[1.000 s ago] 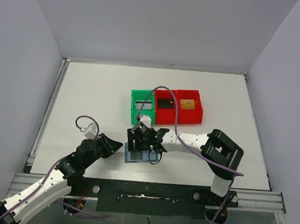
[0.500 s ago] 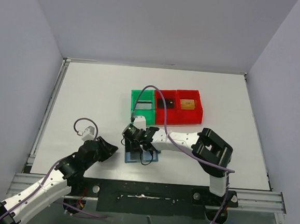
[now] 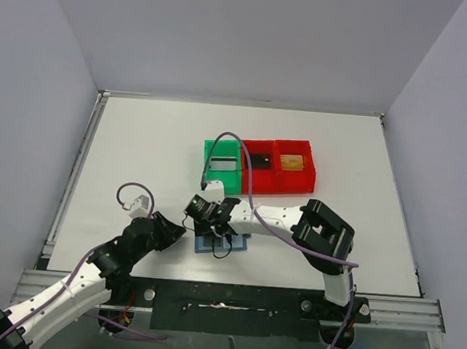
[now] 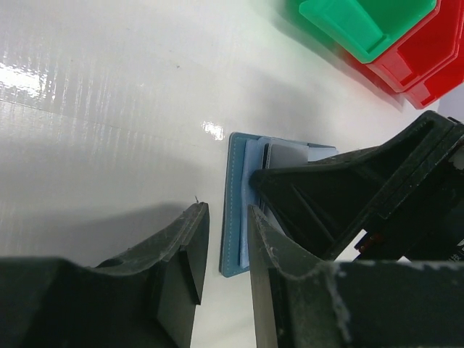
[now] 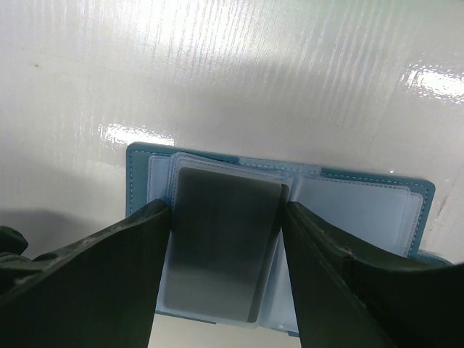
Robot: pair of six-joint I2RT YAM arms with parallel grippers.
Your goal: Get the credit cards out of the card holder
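The light-blue card holder point(image 5: 362, 206) lies open and flat on the white table, near the front point(image 3: 203, 247). A dark grey credit card point(image 5: 221, 239) sits in its left panel's clear sleeve. My right gripper point(image 5: 226, 208) points down over it, and its two fingers press against the card's long edges. My left gripper point(image 4: 221, 246) hovers low just left of the card holder's point(image 4: 233, 217) left edge. Its jaws stand a narrow gap apart with nothing between them. In the top view the right gripper point(image 3: 214, 220) hides most of the holder, and the left gripper point(image 3: 177, 229) is close beside it.
A green bin point(image 3: 222, 167) and two red bins point(image 3: 260, 167) stand in a row just behind the card holder, each with something flat in it. The right arm's purple cable loops over the green bin. White walls close in the table on three sides.
My right gripper has stayed over the card holder and its jaws have narrowed onto the card. My left gripper has drawn back slightly and down.
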